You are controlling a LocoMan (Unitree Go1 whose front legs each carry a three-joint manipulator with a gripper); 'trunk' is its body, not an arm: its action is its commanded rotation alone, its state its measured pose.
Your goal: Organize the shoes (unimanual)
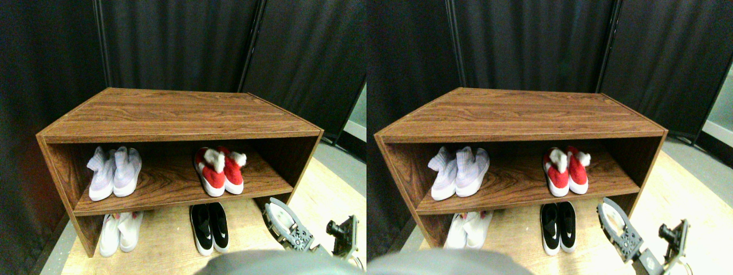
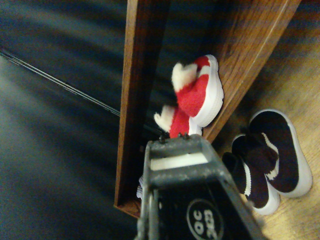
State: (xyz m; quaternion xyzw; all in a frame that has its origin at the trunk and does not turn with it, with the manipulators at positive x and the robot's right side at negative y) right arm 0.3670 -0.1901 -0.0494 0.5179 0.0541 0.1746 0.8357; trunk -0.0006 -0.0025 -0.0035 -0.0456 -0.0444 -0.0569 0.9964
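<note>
The right gripper (image 1: 284, 220) is seen low at the right front corner of the wooden shoe rack (image 1: 172, 114), raised off the floor (image 1: 320, 189) and carrying nothing; whether its jaws are spread or pressed together cannot be told from either view. In the wrist view the dark jaw frame (image 2: 180, 165) is pointed at the rack's open front.

Just beside the gripper, on the floor under the shelf board (image 1: 172, 189), the black pair (image 1: 209, 227) is set side by side, toes toward the robot. Directly above, on the shelf's right part, the red pair with white fluffy trim (image 1: 219, 171) is placed, its two shoes touching. The rack's right side panel (image 1: 303, 166) is found close beside the gripper.

Well apart, on the shelf's left part, the lavender pair (image 1: 114, 172) is set together, and below it on the floor the white pair (image 1: 120, 232) is partly hidden by the shelf edge. Dark curtains (image 1: 183, 40) are hung behind the rack.
</note>
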